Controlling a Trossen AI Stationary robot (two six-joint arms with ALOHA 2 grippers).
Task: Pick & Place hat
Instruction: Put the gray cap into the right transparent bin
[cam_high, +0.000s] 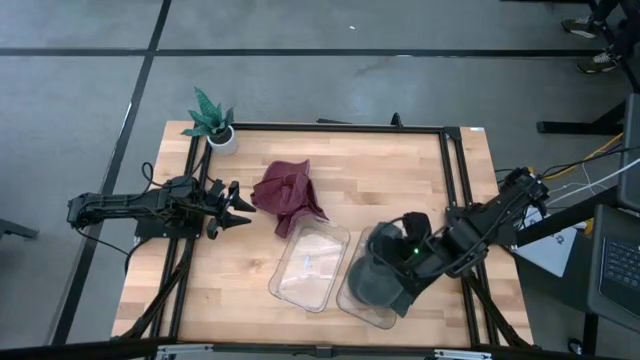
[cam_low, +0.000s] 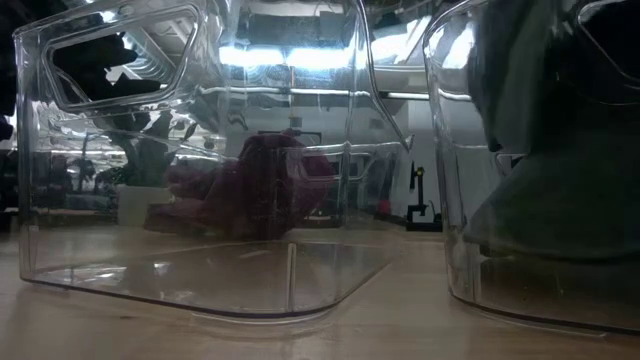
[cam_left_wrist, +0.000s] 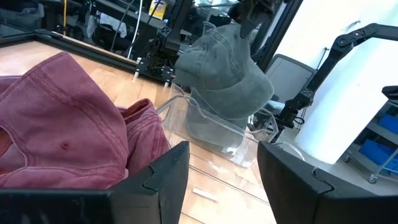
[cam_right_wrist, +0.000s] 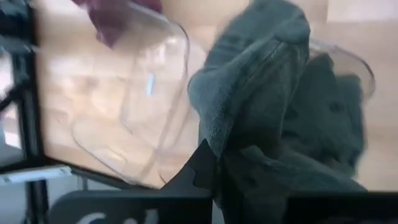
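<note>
From above, your right gripper (cam_high: 404, 252) is over the right-hand clear bin (cam_high: 362, 303), with the grey cap (cam_high: 378, 277) hanging from it, partly down inside that bin. The left gripper (cam_high: 240, 208) waits just beside the maroon cap (cam_high: 287, 195), which lies on the wooden table (cam_high: 390, 180), touching the far end of the empty left-hand clear bin (cam_high: 310, 268). A potted plant (cam_high: 213, 122) stands at the far left corner.

At table height, you see the grey cap's fabric (cam_low: 560, 140) filling the right bin, the left bin (cam_low: 200, 180) bare, and the maroon cap (cam_low: 255, 185) behind it.

Your left wrist camera shows its fingers (cam_left_wrist: 163, 180) spread apart, holding nothing, with the maroon cap (cam_left_wrist: 68, 118) right ahead.

Your right wrist camera shows grey cloth (cam_right_wrist: 261, 93) bunched at the fingers, so it looks pinched on the cap.

By my reading, one cap is nearly placed but not released; the maroon one is not yet picked.
</note>
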